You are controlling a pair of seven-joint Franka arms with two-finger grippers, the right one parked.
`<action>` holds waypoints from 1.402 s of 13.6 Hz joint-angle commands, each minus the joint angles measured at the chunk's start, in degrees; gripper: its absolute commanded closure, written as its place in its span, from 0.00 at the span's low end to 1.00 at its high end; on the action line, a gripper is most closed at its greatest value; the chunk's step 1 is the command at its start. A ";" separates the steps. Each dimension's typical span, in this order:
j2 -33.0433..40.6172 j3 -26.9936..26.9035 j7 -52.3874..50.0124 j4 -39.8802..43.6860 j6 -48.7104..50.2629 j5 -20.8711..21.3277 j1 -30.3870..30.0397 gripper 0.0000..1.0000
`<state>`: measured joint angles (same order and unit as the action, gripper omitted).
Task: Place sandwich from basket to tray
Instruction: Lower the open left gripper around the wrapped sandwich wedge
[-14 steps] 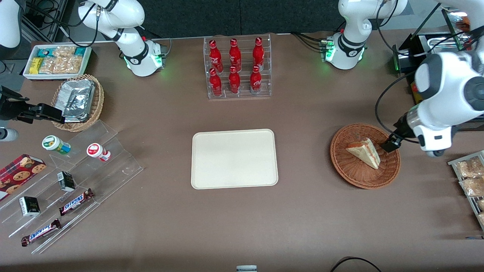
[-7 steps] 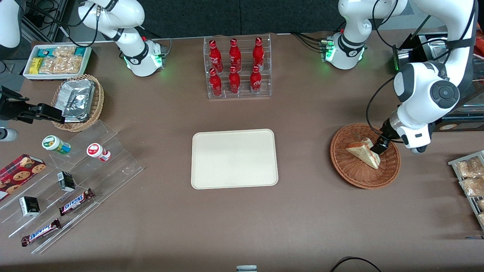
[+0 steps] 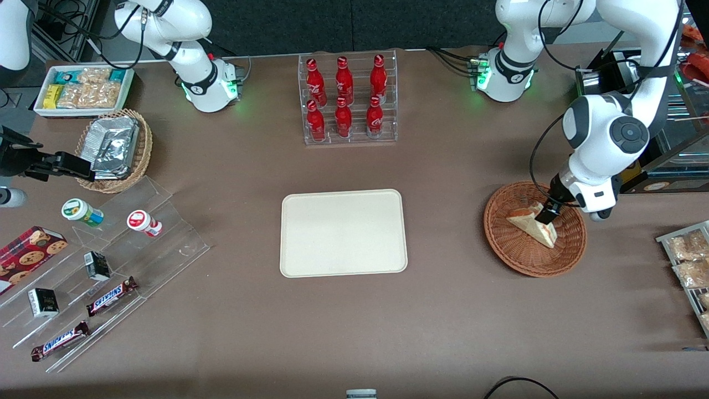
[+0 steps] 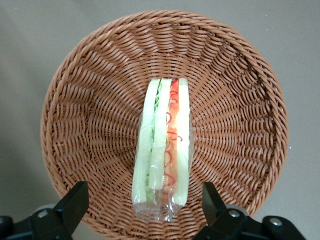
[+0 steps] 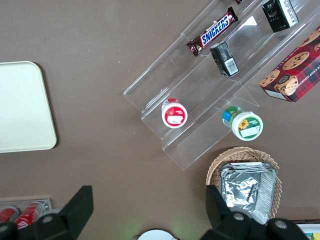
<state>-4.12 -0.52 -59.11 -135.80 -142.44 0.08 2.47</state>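
Observation:
The sandwich [image 3: 530,225] is a clear-wrapped wedge of white bread with red and green filling. It lies in the round reddish-brown wicker basket [image 3: 509,250] toward the working arm's end of the table. In the left wrist view the sandwich [image 4: 162,155] shows its cut edge in the middle of the basket [image 4: 90,125]. My left gripper [image 3: 545,217] hangs just above the sandwich, open, with one black finger [image 4: 75,202] on each side of it and not touching it. The cream tray [image 3: 343,233] lies bare at the table's middle and also shows in the right wrist view [image 5: 20,107].
A clear rack of red bottles [image 3: 348,100] stands farther from the front camera than the tray. A rack of snack packets [image 3: 687,260] lies beside the basket at the table's edge. A tan basket of foil packs [image 3: 113,147] and acrylic steps with snacks [image 3: 99,266] lie toward the parked arm's end.
My left gripper has moved from beside the basket's rim in over the basket and down, and now hangs above the sandwich. The sandwich has not moved.

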 commanded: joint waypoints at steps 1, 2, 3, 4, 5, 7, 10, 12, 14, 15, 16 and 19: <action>0.08 0.08 -1.00 -0.34 -1.62 0.10 0.08 0.00; -0.10 0.08 -1.00 -0.25 -1.88 0.10 0.08 0.00; -0.36 0.08 -1.00 -0.25 -2.84 0.10 0.17 0.00; -1.15 0.17 -1.00 -0.34 -4.07 0.10 0.25 0.00; -2.29 0.17 -1.00 -0.25 -5.47 0.10 0.52 0.00; -3.26 0.26 -1.00 -0.34 -7.06 0.10 0.61 0.00; -4.05 0.26 -1.00 -0.34 -7.15 0.10 0.61 0.00; -5.45 0.35 -1.00 -0.43 -8.03 0.10 0.69 0.00; -5.64 0.35 -1.00 -0.43 -7.95 0.19 0.69 0.00; -5.64 0.35 -1.00 -0.43 -7.86 0.19 0.78 0.00; -5.64 0.43 -1.09 -0.43 -7.68 0.19 0.78 0.00; -6.25 0.43 -1.53 -0.60 -7.59 0.19 2.09 0.33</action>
<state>-9.96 -0.04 -59.12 -136.06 -149.18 0.08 3.12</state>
